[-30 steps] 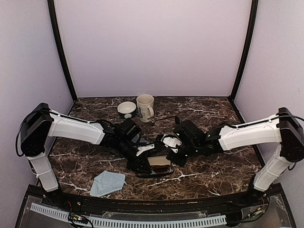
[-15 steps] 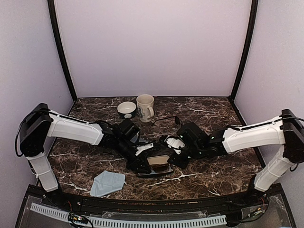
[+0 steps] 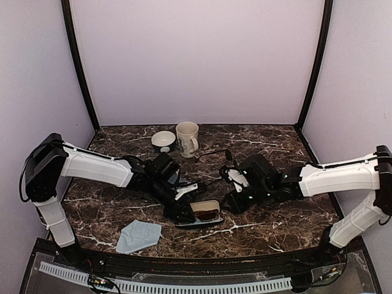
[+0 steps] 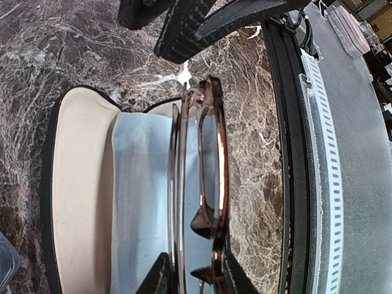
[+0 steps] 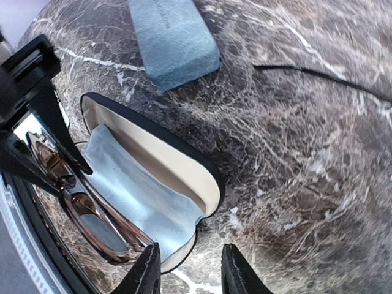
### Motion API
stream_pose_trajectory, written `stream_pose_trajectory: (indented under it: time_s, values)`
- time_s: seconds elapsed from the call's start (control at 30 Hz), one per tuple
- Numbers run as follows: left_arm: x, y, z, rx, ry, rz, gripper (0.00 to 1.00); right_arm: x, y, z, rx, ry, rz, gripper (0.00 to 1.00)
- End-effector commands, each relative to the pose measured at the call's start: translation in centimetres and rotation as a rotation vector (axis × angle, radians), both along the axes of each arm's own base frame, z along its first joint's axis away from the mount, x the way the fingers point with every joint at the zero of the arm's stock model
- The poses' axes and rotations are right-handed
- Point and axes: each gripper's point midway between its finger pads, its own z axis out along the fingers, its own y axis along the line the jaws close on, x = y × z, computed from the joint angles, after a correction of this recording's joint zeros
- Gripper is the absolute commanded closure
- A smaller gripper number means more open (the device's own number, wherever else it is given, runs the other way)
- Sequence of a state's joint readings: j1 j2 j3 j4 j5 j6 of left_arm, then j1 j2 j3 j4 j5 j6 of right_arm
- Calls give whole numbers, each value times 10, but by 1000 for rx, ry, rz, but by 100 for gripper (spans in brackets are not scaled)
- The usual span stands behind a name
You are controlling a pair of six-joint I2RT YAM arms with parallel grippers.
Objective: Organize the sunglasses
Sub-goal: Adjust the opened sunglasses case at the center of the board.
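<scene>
Right fingers [image 5: 147,272] rightward (sunglasses [image 4: 208,177] at case [image 4: 79,184])

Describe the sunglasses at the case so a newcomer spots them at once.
On the marble table, centre front, lies an open black case with cream lining. The folded brown sunglasses sit over its near side, pinched by the left gripper; the other pair is thin black wire.

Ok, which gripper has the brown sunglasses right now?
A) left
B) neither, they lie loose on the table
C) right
A: the brown sunglasses sit pinched in the left gripper over the open case; the right gripper is open and empty.
</scene>
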State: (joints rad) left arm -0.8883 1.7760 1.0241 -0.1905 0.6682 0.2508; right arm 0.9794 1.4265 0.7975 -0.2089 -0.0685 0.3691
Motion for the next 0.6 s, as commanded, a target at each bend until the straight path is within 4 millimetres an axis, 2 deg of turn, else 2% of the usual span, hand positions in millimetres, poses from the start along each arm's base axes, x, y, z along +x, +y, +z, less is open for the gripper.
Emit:
stream_pose_trajectory:
  time_s: [0.0, 0.57]
  values:
    - [1, 2, 15, -36, -29, 5, 77, -4, -5, -8, 42, 129, -125, 65]
    - [5, 5, 14, -13, -49, 21, 77, -17, -2, -37, 48, 288, -176, 65]
